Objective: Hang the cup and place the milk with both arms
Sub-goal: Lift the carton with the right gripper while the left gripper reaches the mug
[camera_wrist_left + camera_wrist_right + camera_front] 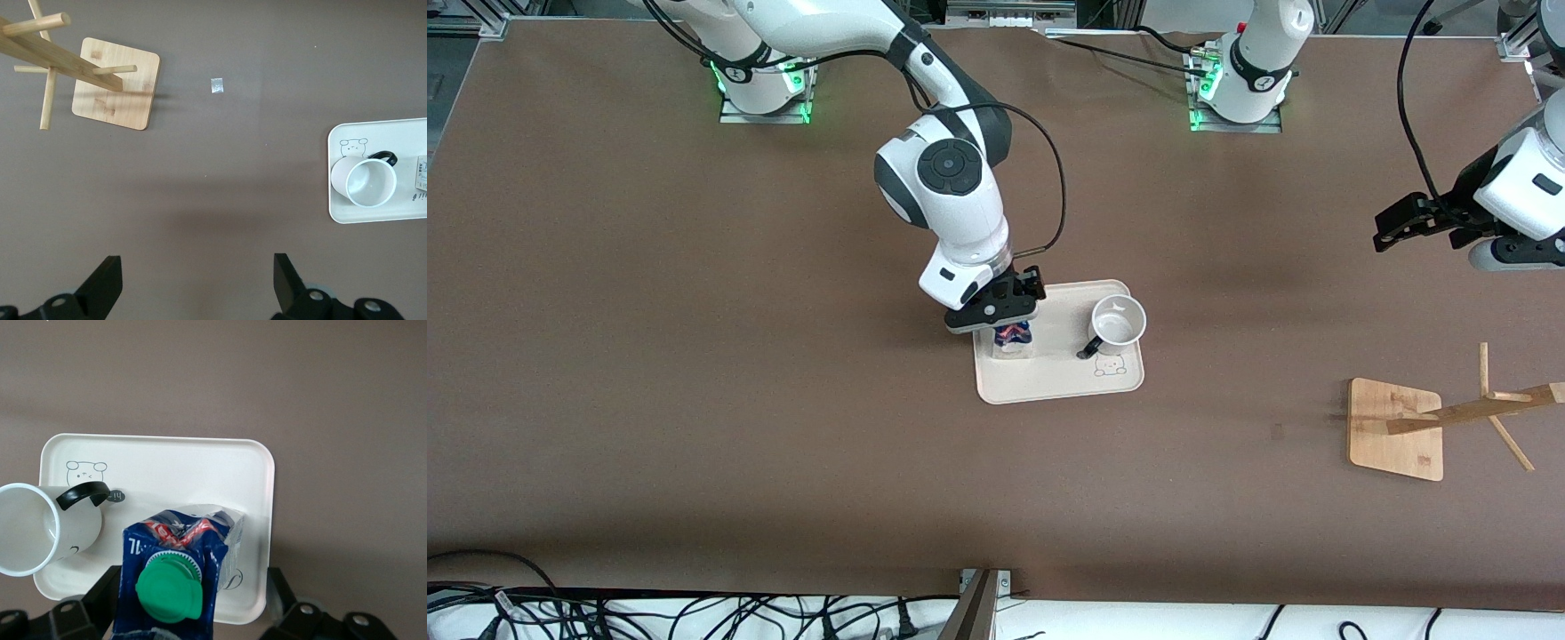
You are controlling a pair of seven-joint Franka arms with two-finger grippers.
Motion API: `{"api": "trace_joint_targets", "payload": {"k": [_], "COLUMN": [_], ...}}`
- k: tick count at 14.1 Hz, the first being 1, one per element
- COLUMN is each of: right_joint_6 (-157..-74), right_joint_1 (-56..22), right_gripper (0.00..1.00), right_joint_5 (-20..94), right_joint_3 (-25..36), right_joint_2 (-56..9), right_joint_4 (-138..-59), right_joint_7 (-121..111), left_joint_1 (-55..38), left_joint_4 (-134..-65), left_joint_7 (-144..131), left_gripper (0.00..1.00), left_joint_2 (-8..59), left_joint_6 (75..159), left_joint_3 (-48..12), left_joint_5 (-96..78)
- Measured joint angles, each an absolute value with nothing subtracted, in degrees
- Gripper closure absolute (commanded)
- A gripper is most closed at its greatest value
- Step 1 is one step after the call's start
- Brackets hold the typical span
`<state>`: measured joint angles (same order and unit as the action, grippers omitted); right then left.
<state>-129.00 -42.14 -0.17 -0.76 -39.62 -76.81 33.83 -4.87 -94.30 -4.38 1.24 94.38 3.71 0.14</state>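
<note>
The milk (1012,336) stands upright on a cream tray (1049,378), blue top and green cap (168,590) showing. My right gripper (1005,322) is lowered over it, open, with its fingers on either side of the carton (173,547). One finger is close against the carton, and the other finger (279,585) stands apart from it. The white cup (1119,322) sits upright on the same tray, beside the milk toward the left arm's end, with its black handle (81,493) facing the front camera. My left gripper (1385,233) waits open and holds nothing, high over bare table (197,280).
A wooden cup rack (1396,428) with slanted pegs (40,50) stands toward the left arm's end, nearer the front camera than the tray. A small scrap (217,85) lies on the brown table near the rack. Cables run along the table's front edge.
</note>
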Motion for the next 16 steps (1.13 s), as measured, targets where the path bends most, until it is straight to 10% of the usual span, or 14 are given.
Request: {"api": "trace_joint_targets", "payload": {"k": [16], "right_joint_6": [-126.2], "right_joint_1": [-42.2], "right_gripper": [0.73], "right_joint_5": [-0.2], "right_joint_3": [-0.5], "right_joint_2": [-37.3], "right_joint_4": [-75.7], "right_joint_7": [34.9], "left_joint_1": [-8.4], "left_joint_4": [-97.7], "left_joint_7": [-4.0], "left_gripper": [0.0], "left_joint_2": [7.9], "left_joint_6": [103.0], "left_joint_3": [-0.3], "left_joint_5": [-1.7]}}
